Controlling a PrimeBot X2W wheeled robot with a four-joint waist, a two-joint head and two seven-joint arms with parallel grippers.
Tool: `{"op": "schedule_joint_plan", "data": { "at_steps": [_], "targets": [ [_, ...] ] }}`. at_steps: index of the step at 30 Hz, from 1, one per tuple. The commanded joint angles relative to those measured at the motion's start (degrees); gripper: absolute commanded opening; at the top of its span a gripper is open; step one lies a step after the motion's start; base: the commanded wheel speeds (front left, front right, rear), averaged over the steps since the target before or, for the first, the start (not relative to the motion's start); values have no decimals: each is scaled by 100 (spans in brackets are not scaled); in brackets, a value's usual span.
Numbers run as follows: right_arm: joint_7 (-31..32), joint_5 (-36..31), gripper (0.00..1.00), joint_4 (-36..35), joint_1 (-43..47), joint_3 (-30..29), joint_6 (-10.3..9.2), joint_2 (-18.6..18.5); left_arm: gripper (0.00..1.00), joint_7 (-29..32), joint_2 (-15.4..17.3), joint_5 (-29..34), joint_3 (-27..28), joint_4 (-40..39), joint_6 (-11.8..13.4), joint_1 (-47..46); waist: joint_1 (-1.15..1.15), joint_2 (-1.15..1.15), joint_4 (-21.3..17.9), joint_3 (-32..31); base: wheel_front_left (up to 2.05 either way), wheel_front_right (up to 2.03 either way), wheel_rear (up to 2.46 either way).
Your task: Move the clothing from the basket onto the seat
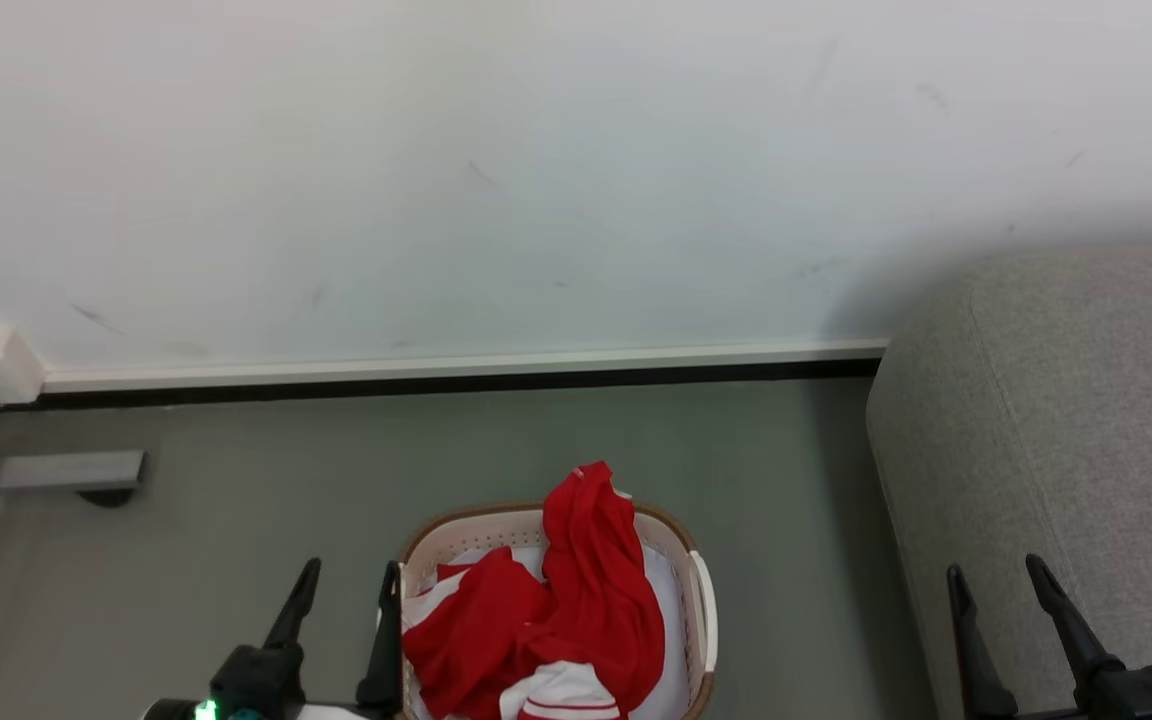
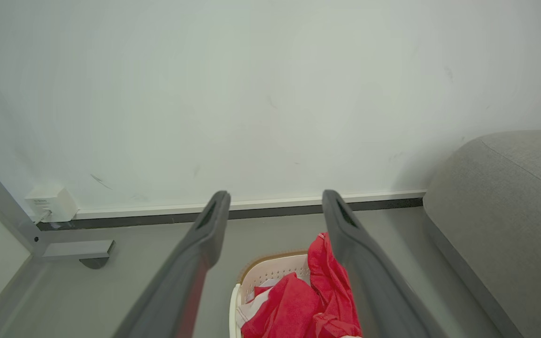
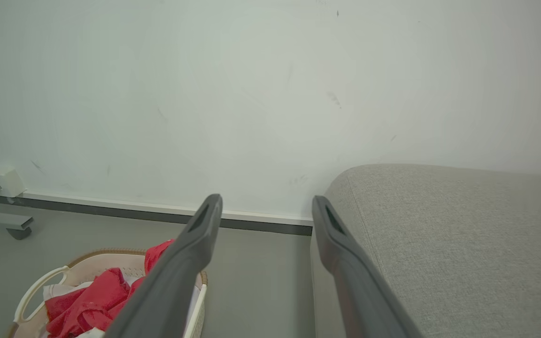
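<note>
**Current state.** The clothing (image 1: 576, 600) lies heaped inside the basket (image 1: 703, 600), which stands on the floor (image 1: 786, 470) near the wall (image 1: 576, 150). No part of the garment is on the seat (image 1: 1066, 420), so the transfer is judged not yet begun. The seat lies to the basket's right, with a strip of floor between them.

**Key relation.** The left end effector (image 1: 352, 572) hangs just beside the basket's left wall, its fingers spread apart and holding nothing. The clothing lies to its right and lower down. In the left wrist view the red heap shows between and under the two fingers. The approach is therefore judged to need a short shift toward the basket's centre, then a descent.

The right end effector (image 1: 994, 570) hangs at the seat's edge, fingers likewise apart and empty, well apart from the basket. The left arm is nearer the garment and the right arm is nearer the seat.

**Long axis.** The heap runs from the basket's near rim to its far rim. At the far rim one red fold stands up above the brown edge. That raised fold is judged the most reachable pinch point.

**Basket contents.**
- The red garment, with white striped cuffs at the near side.
- A pale liner (image 1: 674, 610) beneath it, showing against the right wall.

**Caution.** A deep pinch could catch the liner together with the fabric
</note>
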Motion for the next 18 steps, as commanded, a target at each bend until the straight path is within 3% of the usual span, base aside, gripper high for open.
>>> {"op": "schedule_joint_plan", "data": {
  "at_steps": [1,11,18],
  "targets": [
    [-22,36,100,-64,-116,0,-12,-33,100,-3,36,98,-11,-6,-29,-91,0,0,-51,189,0,0,0],
    [-21,90,100,-357,-933,85,-12,-30,100,-3,42,233,-477,495,-452,-1107,0,0,-377,1621,0,0,0],
    [-21,194,100,-575,-1565,266,-12,-27,100,32,88,316,-904,1851,-821,-2206,0,0,-754,2584,0,0,0]
  ]
}}
